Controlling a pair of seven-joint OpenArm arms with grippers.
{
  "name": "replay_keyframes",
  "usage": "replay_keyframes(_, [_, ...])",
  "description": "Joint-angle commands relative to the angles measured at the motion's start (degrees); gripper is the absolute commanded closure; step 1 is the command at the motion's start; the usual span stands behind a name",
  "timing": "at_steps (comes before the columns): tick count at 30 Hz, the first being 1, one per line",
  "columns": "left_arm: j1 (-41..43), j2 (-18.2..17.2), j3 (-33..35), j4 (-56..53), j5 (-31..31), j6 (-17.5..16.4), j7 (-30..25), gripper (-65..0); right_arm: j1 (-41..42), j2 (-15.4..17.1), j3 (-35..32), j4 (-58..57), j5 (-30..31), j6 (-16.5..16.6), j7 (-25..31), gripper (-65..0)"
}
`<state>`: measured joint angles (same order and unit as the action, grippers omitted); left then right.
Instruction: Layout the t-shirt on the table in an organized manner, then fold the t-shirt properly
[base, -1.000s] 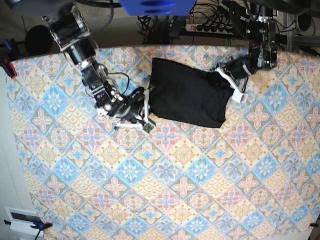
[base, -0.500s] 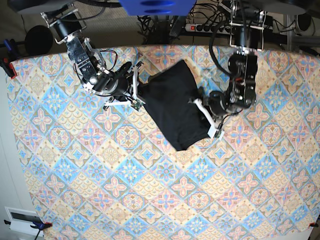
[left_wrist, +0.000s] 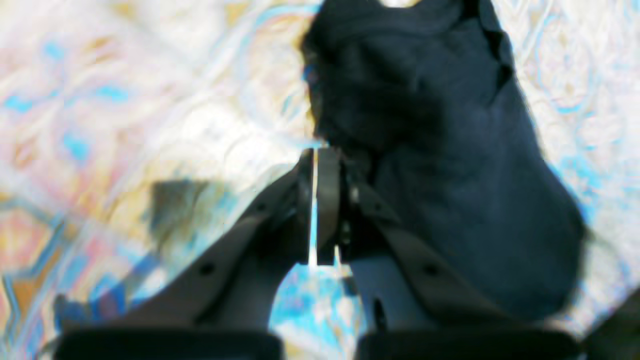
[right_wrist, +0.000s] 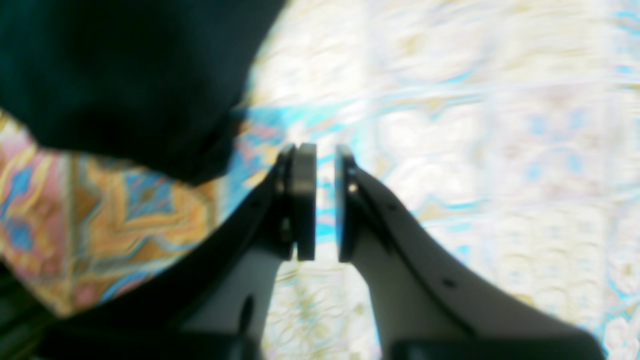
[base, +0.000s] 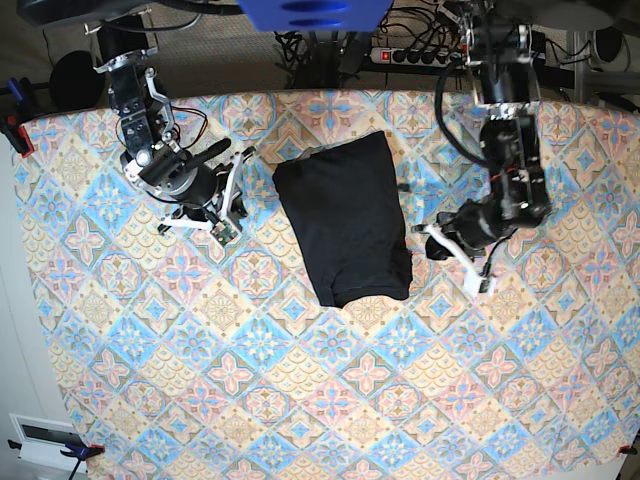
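Observation:
The black t-shirt (base: 345, 220) lies folded into a rough rectangle on the patterned table (base: 300, 400), running from the far middle toward me. My left gripper (base: 440, 245) hovers just off its right edge. In the left wrist view its fingers (left_wrist: 327, 200) are pressed together with no cloth between them, and the t-shirt (left_wrist: 450, 175) fills the space ahead and to the right. My right gripper (base: 232, 198) stands left of the shirt, apart from it. Its fingers (right_wrist: 305, 200) leave a narrow gap over bare table (right_wrist: 475, 100), with the t-shirt (right_wrist: 125, 65) at the upper left.
Behind the table's far edge run a power strip and cables (base: 410, 55), with a blue part (base: 310, 12) overhead. A red clamp (base: 15, 135) grips the left corner. A white box (base: 45, 440) sits off the near left corner.
The t-shirt has swung from lying across the far side to lying lengthwise in the middle. Both grippers, at its edges half a second ago, have drawn outward and stand apart from it.

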<state>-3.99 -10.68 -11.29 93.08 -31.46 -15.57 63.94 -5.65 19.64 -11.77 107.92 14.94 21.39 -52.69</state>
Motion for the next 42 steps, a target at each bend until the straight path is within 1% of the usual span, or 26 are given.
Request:
replay_keyframes(1, [0.3,0.2,-0.3,3.0,-3.1,-0.6,0.4,-0.3,0.4,0.1,0.6,1.0,0.6,0.3,0.9,-5.8])
replay_keyframes(2, [2.0,0.2,-0.4,5.3,-5.6,-0.6,1.2,-0.3,0.6,-0.1,0.8,0.9,0.6,0.3,1.1,-5.8])
replay_keyframes(4, [5.0,0.3,-0.4,9.3,-9.5,-0.6,1.4,-0.3,0.8,-2.1,0.8,0.8,0.6,0.3,1.3,-5.8])
replay_keyframes(6, [6.8,1.5,0.3,10.9,-11.8,-0.6,1.5,-0.3,0.8,-3.2,0.8,0.5,0.6,0.3,1.4,-5.8])
replay_keyframes(8, [7.8,2.7,1.9,11.0,-12.5,-0.6,1.5,-0.3,1.0,-4.2,0.6,-0.2,0.6,0.3,1.6,-5.8])
replay_keyframes(10, [8.5,4.0,3.9,10.7,-11.8,-0.6,1.4,-0.3,2.7,-5.7,0.3,-2.1,0.6,0.3,1.6,-5.8])
replay_keyframes(12, [8.8,4.5,6.4,9.3,-8.8,-0.6,1.3,-0.3,4.6,-7.6,0.3,-4.3,0.6,0.3,1.6,-5.8])
replay_keyframes(14, [8.7,4.5,9.0,7.4,-4.5,-0.6,0.6,-0.3,5.7,-8.6,0.3,-5.7,0.6,0.3,1.6,-5.8])
replay_keyframes(17, [9.0,4.1,12.7,4.1,2.2,-0.6,-3.2,-0.3,6.2,-8.8,0.3,-6.2,0.6,0.3,1.6,-5.8])
replay_keyframes(18, [9.0,3.5,13.4,3.5,3.9,-0.6,-3.9,-0.3,6.2,-8.8,0.3,-6.2,0.6,0.3,1.6,-5.8])
replay_keyframes(21, [9.0,1.2,15.1,0.5,6.1,-0.6,-5.6,-0.3,6.1,-8.8,0.3,-6.1,0.6,0.3,1.6,-5.8])
replay_keyframes(24, [9.0,0.1,14.1,-0.8,5.8,-0.6,-5.7,-0.3,5.8,-8.8,0.3,-6.1,0.6,0.3,1.6,-5.8])
replay_keyframes(26, [9.0,0.0,12.7,0.1,5.3,-0.7,-5.7,-0.3,5.9,-8.8,0.3,-6.1,0.6,0.3,1.6,-5.8])
replay_keyframes(28, [10.1,-0.1,8.8,3.9,1.1,-0.8,-5.6,-0.2,5.9,-8.8,0.3,-6.2,0.6,0.3,1.6,-5.8])
replay_keyframes(30, [11.2,-0.1,2.3,7.5,-4.5,-0.8,-5.1,-0.2,5.9,-8.9,0.3,-6.2,0.6,0.3,1.6,-5.8])
replay_keyframes(32, [11.3,-0.1,-1.8,7.5,-6.9,-0.8,-5.0,-0.2,6.0,-9.7,0.3,-7.0,0.6,0.3,1.6,-5.8])
replay_keyframes(34, [11.2,-0.1,-3.8,6.1,-6.2,-0.7,-5.2,-0.2,6.0,-10.5,0.3,-8.0,0.5,0.3,1.6,-5.8])
replay_keyframes(37, [8.1,0.1,-3.9,0.2,-3.6,-0.6,-5.4,-0.2,6.0,-11.6,0.3,-10.2,0.5,0.3,1.6,-5.8])
replay_keyframes(40, [4.4,0.3,-3.9,-7.1,-3.0,-0.6,-6.0,-0.2,5.7,-11.7,0.3,-7.7,0.5,0.3,2.5,-5.7])
replay_keyframes(42, [2.6,1.5,-3.8,-10.4,-3.0,-0.6,-7.5,-0.2,5.3,-11.7,0.2,-5.8,0.5,0.3,2.7,-4.4])
